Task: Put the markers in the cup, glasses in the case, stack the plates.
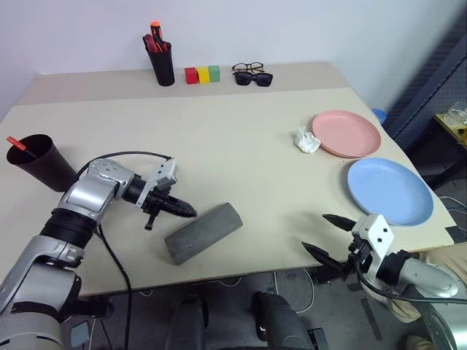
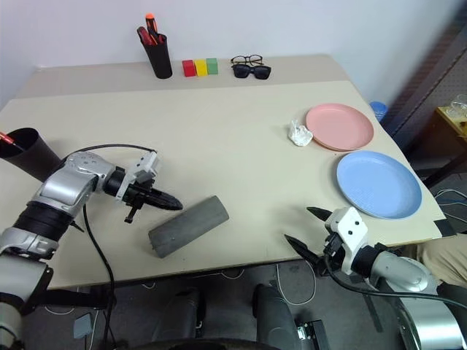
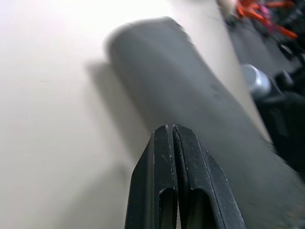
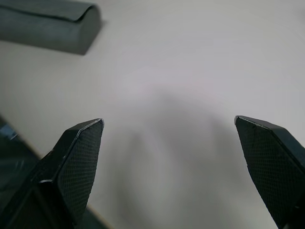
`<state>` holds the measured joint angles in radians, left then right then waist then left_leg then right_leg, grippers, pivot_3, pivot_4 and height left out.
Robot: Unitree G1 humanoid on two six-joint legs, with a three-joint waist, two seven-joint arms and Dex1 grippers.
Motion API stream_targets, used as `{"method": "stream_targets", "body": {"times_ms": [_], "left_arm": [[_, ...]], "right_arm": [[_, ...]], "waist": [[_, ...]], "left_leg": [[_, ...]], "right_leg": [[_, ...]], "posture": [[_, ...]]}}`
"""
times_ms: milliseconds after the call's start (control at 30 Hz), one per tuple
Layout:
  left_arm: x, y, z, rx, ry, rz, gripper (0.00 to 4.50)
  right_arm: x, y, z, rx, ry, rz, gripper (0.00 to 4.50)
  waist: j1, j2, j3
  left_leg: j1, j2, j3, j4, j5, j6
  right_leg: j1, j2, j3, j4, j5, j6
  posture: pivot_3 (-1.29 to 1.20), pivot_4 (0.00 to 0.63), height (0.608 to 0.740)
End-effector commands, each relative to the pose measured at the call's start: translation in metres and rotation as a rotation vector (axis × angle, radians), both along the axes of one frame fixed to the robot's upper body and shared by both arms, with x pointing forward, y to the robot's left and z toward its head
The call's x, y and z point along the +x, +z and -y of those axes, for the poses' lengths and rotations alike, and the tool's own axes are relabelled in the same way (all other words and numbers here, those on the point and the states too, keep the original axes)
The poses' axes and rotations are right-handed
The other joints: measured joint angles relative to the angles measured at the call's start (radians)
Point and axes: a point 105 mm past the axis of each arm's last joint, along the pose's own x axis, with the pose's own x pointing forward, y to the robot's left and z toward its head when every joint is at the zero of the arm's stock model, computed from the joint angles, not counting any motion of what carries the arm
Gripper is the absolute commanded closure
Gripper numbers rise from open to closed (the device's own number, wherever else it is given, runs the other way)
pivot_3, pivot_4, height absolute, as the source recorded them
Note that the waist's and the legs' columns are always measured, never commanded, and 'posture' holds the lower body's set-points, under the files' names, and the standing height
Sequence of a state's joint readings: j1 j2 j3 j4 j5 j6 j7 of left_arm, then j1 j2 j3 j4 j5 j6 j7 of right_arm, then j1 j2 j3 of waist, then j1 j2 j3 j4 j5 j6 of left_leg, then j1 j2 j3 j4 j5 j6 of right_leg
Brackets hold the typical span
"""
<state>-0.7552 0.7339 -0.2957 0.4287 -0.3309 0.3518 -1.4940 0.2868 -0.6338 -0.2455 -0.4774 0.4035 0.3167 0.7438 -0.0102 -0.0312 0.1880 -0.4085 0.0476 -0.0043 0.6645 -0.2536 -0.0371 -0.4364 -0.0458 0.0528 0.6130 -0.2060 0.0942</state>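
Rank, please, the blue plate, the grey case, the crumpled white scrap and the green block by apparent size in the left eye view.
1. blue plate
2. grey case
3. crumpled white scrap
4. green block, farthest from the camera, so its true size is unsure.

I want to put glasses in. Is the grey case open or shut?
Shut: the grey case lies on the table with its flap down.

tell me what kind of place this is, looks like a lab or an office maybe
Probably a robot test lab or workroom, not a home. A plain beige table against a bare wall holds staged props: colored blocks, a pen holder, a pink plate and a blue plate. Loose cables hang below the table's near edge.
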Motion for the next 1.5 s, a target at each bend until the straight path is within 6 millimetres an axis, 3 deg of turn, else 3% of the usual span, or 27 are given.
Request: {"method": "stream_targets", "body": {"times_ms": [33,167,300,333,400,633,1033,1133,1400,1500], "left_arm": [[0.020,0.046,0.010,-0.116,0.046,0.174,4.43],[0.020,0.077,0.035,-0.235,0.023,0.248,4.43],[0.002,0.075,0.053,-0.247,-0.043,0.258,4.43],[-0.003,0.070,0.055,-0.240,-0.057,0.247,4.21],[-0.013,0.061,0.057,-0.227,-0.089,0.218,3.63],[-0.021,0.057,0.073,-0.209,-0.080,0.254,0.17],[-0.014,0.069,0.092,-0.219,-0.032,0.328,0.08],[-0.012,0.073,0.090,-0.219,-0.007,0.340,0.00],[-0.011,0.080,0.085,-0.225,0.029,0.346,0.00],[-0.011,0.078,0.084,-0.220,0.037,0.344,0.00]], "right_arm": [[0.013,0.016,0.016,0.033,-0.086,0.068,0.00],[0.027,0.025,0.036,0.031,-0.169,0.100,0.00],[0.040,0.033,0.059,0.049,-0.271,0.124,0.00],[0.042,0.031,0.065,0.040,-0.297,0.119,0.00],[0.045,0.027,0.072,0.011,-0.321,0.108,0.00],[0.050,0.020,0.079,0.007,-0.368,0.044,0.00],[0.060,-0.004,0.084,0.014,-0.422,-0.092,0.00],[0.064,-0.016,0.094,0.002,-0.450,-0.137,0.83],[0.069,-0.029,0.109,-0.016,-0.473,-0.159,4.47],[0.070,-0.029,0.111,-0.030,-0.473,-0.143,4.47]], "waist": [[0.000,0.000,0.000],[-0.002,0.000,0.000],[-0.008,0.001,0.000],[-0.008,0.001,0.000],[-0.007,0.001,0.000],[-0.003,0.001,0.000],[-0.005,0.002,0.000],[-0.005,0.002,0.000],[-0.007,0.002,0.000],[-0.004,0.001,-0.001]], "left_leg": [[0.000,0.000,0.000,0.000,0.000,0.000],[0.000,0.000,0.000,0.000,0.000,0.000],[0.001,0.000,0.000,0.000,0.000,0.000],[0.001,0.000,0.000,-0.001,0.000,0.000],[0.002,0.000,-0.001,-0.001,0.000,0.000],[0.001,0.000,-0.001,0.000,0.000,0.000],[0.002,0.000,-0.001,0.000,0.000,0.000],[0.002,0.000,-0.001,0.000,0.000,0.000],[0.003,0.000,-0.001,0.000,0.000,0.000],[0.004,0.000,-0.001,0.000,0.000,0.000]], "right_leg": [[0.000,0.000,0.000,0.000,0.000,0.000],[0.001,0.000,0.000,0.000,0.001,-0.001],[0.001,0.000,0.000,0.001,0.001,-0.002],[0.001,0.000,0.000,0.001,0.001,-0.002],[0.001,0.001,0.000,0.002,0.001,-0.002],[0.002,0.001,0.001,0.002,0.001,-0.001],[0.002,0.001,0.001,0.002,0.001,-0.001],[0.002,0.001,0.001,0.002,0.001,-0.001],[0.003,0.001,0.001,0.001,0.000,0.000],[0.005,0.001,0.000,0.000,0.000,0.000]], "posture": [[0.00,0.150,0.740],[0.00,0.150,0.740],[0.00,0.150,0.740],[0.00,0.150,0.740],[0.00,0.150,0.740],[0.00,0.150,0.740],[0.00,0.150,0.740],[0.00,0.150,0.740],[0.00,0.150,0.740],[0.00,0.150,0.740]]}}
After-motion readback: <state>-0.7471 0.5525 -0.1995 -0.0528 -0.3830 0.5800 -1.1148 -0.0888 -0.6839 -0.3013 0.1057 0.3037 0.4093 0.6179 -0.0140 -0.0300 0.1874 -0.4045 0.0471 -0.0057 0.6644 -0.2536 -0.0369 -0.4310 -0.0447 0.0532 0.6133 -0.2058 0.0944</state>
